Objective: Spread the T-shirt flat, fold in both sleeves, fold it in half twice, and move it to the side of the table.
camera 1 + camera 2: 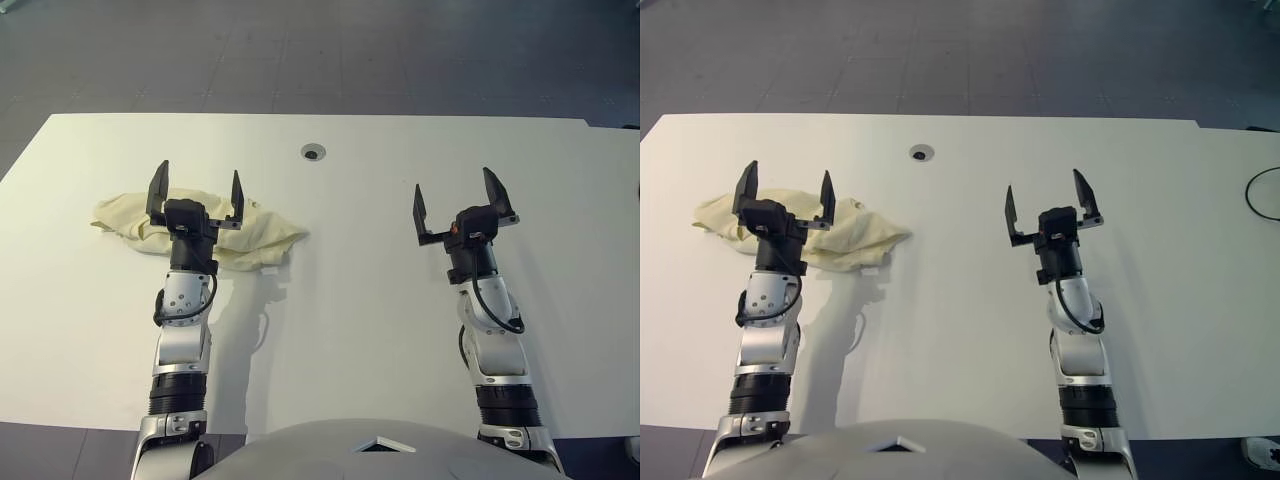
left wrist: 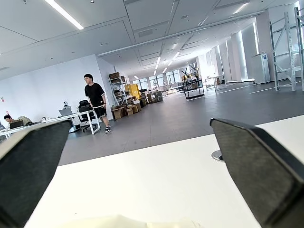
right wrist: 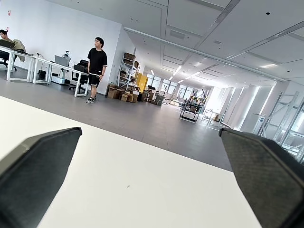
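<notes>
A cream T-shirt (image 1: 262, 240) lies crumpled in a low heap on the left part of the white table (image 1: 360, 300). My left gripper (image 1: 197, 192) stands open above the heap's middle, fingers pointing up and away, holding nothing. A sliver of the cream T-shirt (image 2: 118, 221) shows between the left fingers (image 2: 259, 161) in the left wrist view. My right gripper (image 1: 466, 206) is open over bare table on the right, well apart from the shirt. Its dark fingers (image 3: 266, 166) frame the table surface in the right wrist view.
A small round cable hole (image 1: 313, 152) sits in the table near the far edge, at the centre. A black cable (image 1: 1262, 190) loops at the table's right edge. Grey floor lies beyond the far edge.
</notes>
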You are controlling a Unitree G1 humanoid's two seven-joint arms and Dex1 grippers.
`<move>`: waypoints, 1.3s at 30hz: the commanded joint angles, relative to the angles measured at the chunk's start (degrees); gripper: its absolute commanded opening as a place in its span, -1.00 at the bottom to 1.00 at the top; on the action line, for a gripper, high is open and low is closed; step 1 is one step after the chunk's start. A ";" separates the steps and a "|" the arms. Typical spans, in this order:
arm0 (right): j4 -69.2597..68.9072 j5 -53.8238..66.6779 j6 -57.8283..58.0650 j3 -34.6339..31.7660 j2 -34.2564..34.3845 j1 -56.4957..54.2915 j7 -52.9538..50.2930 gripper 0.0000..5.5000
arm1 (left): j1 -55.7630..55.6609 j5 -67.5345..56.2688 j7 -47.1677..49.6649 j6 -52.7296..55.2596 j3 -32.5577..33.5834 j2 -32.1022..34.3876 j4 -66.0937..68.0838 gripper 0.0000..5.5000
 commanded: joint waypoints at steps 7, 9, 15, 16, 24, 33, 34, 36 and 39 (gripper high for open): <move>-0.18 -0.25 0.19 0.15 -0.53 0.28 0.35 0.96 | 0.30 0.45 -0.05 0.63 -0.27 0.34 -0.61 0.96; -0.16 -0.27 0.18 0.17 -0.52 0.30 0.35 0.96 | 0.29 0.45 -0.04 0.61 -0.26 0.35 -0.59 0.96; -0.06 -0.33 0.25 0.24 -0.53 0.16 0.39 0.96 | 0.34 0.44 0.00 0.56 -0.21 0.38 -0.59 0.96; -0.14 -0.33 0.28 0.24 -0.52 0.20 0.39 0.96 | 0.39 0.44 -0.01 0.57 -0.21 0.38 -0.67 0.96; -0.39 -0.36 0.30 0.23 -0.48 0.43 0.33 0.96 | 0.66 0.41 -0.08 0.61 -0.19 0.43 -1.07 0.96; 0.95 -0.77 4.54 -5.72 -0.07 -1.05 -5.85 0.96 | 0.92 0.52 -0.09 0.68 -0.37 0.33 -1.52 0.96; 1.33 0.00 5.91 -6.94 0.14 -1.37 -6.64 0.96 | 0.92 0.53 -0.09 0.68 -0.41 0.31 -1.50 0.96; 1.26 0.89 7.94 -7.61 0.12 -1.84 -6.46 0.96 | 0.69 0.58 -0.08 1.23 -0.51 0.29 -1.94 0.96; 0.04 1.24 7.84 -6.62 -0.04 -1.33 -5.15 0.96 | 0.98 0.61 -0.02 1.51 -0.44 0.35 -2.71 0.96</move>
